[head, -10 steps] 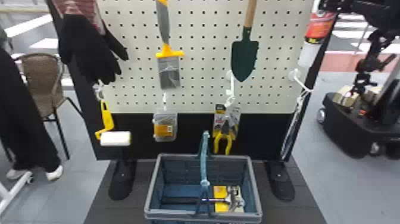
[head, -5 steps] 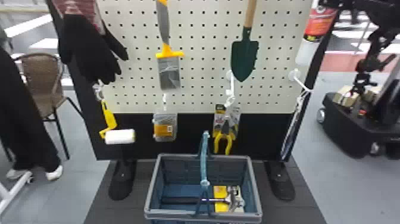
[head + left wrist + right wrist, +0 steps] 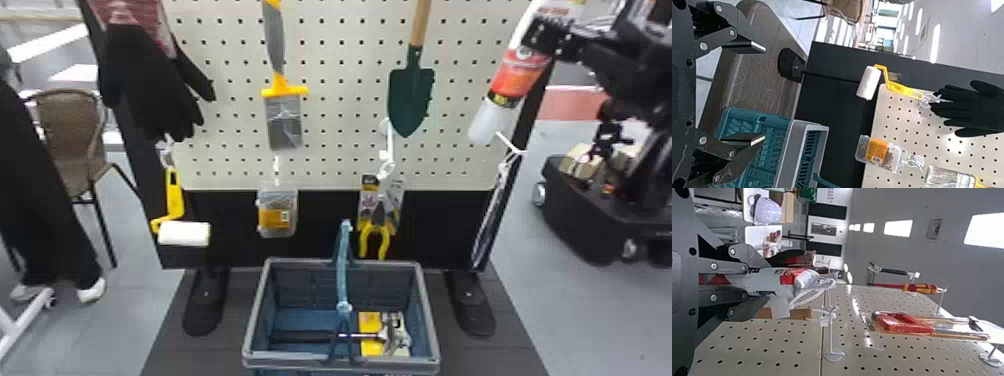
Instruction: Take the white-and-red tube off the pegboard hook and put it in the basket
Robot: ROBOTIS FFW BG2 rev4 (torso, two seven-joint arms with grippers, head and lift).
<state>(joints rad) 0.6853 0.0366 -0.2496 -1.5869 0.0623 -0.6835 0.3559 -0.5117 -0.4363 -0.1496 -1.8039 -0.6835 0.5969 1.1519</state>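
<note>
In the head view my right gripper is at the upper right, shut on the white-and-red tube. The tube slants, its pale lower end down and to the left in front of the pegboard's right edge. In the right wrist view the right gripper clasps the tube between both fingers; a white loop at its far end lies close to a hook, and I cannot tell whether they touch. The basket stands below the board, holding a hammer and a yellow package. In the left wrist view my left gripper is open and holds nothing.
On the pegboard hang gloves, a paint roller, a brush, a trowel, a boxed item and pliers. A black wheeled base stands at the right.
The tube has swung down and to the left in the head view and leans more, still in my right gripper. The hanging paint roller sways.
</note>
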